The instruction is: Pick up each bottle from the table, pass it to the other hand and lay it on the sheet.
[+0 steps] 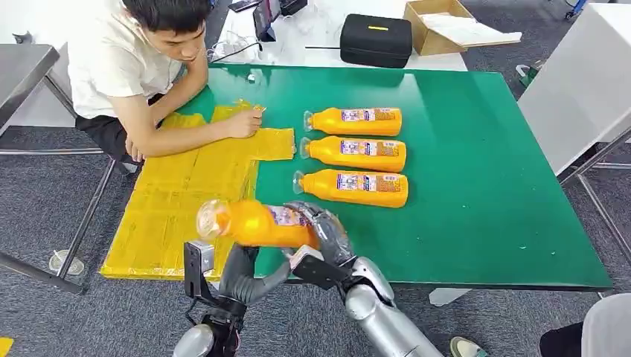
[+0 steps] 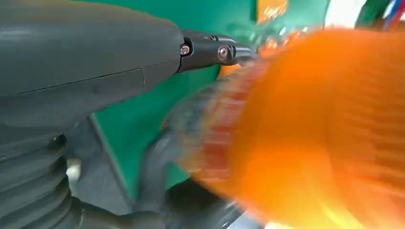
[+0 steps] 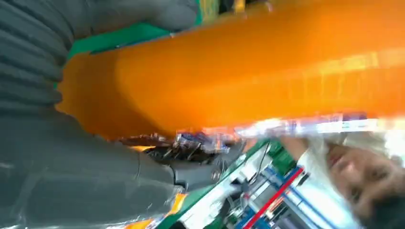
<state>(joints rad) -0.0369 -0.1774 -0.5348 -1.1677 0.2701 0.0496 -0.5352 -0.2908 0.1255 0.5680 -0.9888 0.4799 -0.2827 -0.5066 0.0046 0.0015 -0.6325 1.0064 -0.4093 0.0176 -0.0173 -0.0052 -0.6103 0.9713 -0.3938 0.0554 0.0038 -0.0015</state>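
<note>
Head view: the right hand [image 1: 321, 232] grasps an orange bottle [image 1: 253, 223] by its base end and holds it lying level in the air above the near edge of the green counter [image 1: 484, 216], cap end toward the yellow sheet [image 1: 178, 193]. The left hand [image 1: 242, 271] sits just beneath the bottle's middle; whether its fingers have closed on the bottle cannot be told here. Three more bottles [image 1: 356, 154] lie side by side on the counter, beside the sheet. A person [image 1: 141, 67] leans on the sheet's far part, fist resting on it.

Left wrist view: the bottle [image 2: 325, 133] is blurred and close to the left hand's fingers [image 2: 210, 50]; contact is unclear.

Right wrist view: the right hand's fingers [image 3: 191, 148] wrap the bottle [image 3: 248, 81].

Risk, as judged: if the right hand lets go before the left grips firmly, the smooth bottle may slip and fall over the counter's edge. A laid bottle may also roll, or crowd the person's arm.
</note>
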